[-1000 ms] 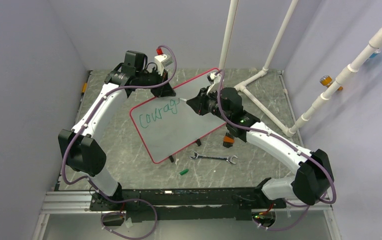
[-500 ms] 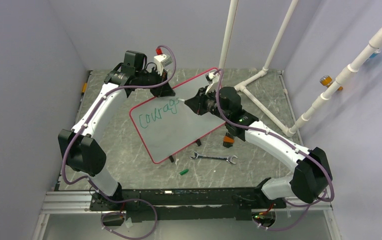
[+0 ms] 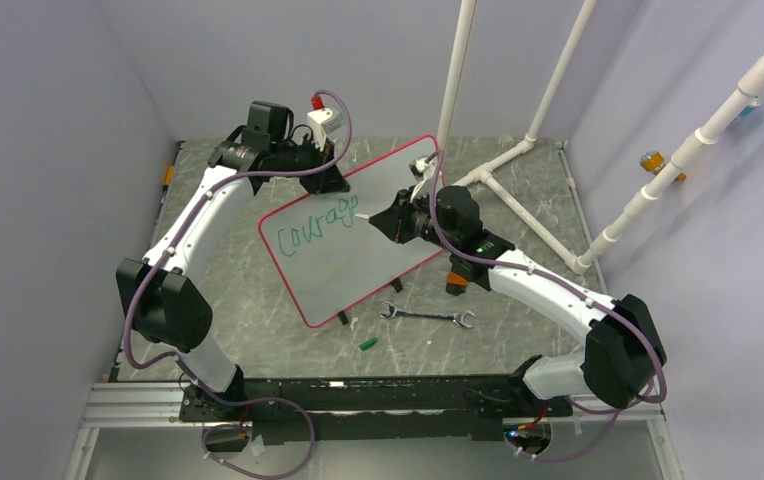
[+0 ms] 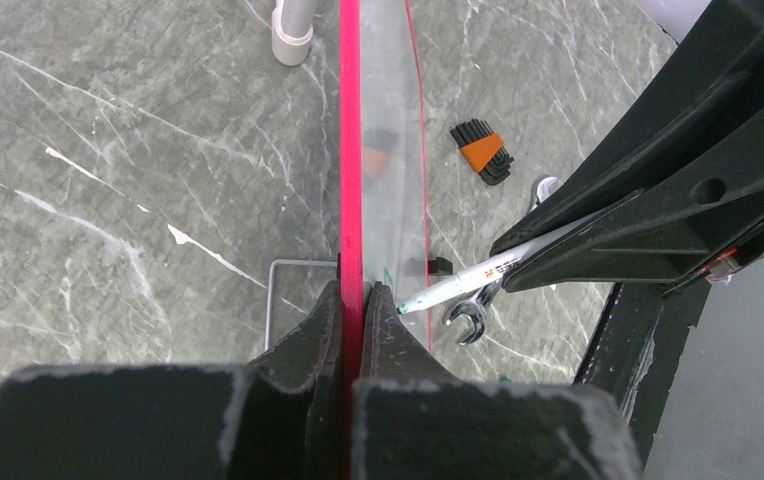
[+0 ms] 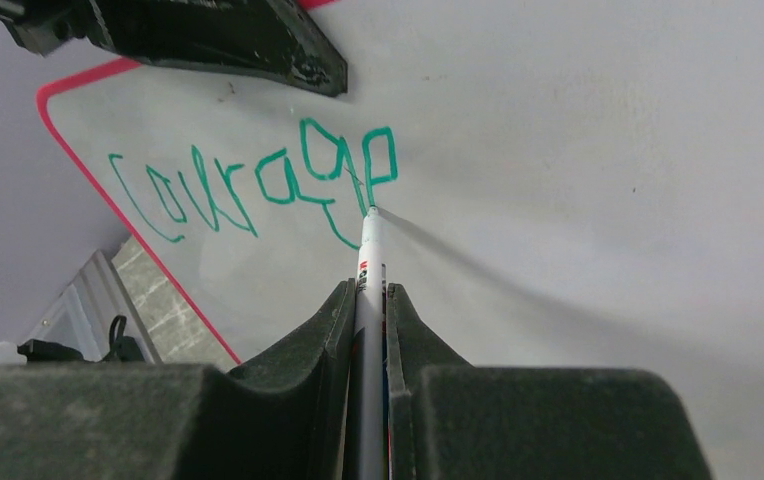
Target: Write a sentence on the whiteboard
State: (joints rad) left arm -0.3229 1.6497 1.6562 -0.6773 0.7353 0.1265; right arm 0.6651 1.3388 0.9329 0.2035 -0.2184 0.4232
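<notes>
The whiteboard (image 3: 358, 245), white with a thin red rim, stands tilted on the table. My left gripper (image 3: 330, 178) is shut on its top rim (image 4: 350, 180), seen edge-on in the left wrist view. Green lettering (image 3: 316, 224) reads "Courage" (image 5: 258, 185). My right gripper (image 3: 390, 222) is shut on a white marker (image 5: 370, 265). The marker's green tip (image 5: 370, 211) touches the board just under the last letter. The marker also shows in the left wrist view (image 4: 468, 280).
A wrench (image 3: 426, 317) and a small green cap (image 3: 366, 343) lie on the grey table in front of the board. An orange-and-black hex key set (image 3: 456, 281) lies by the board's right corner. White pipes (image 3: 518, 160) stand at the back right.
The last letter "e" has grown in the lettering. My right gripper has moved down and slightly left with the marker. The left gripper and the board have stayed still.
</notes>
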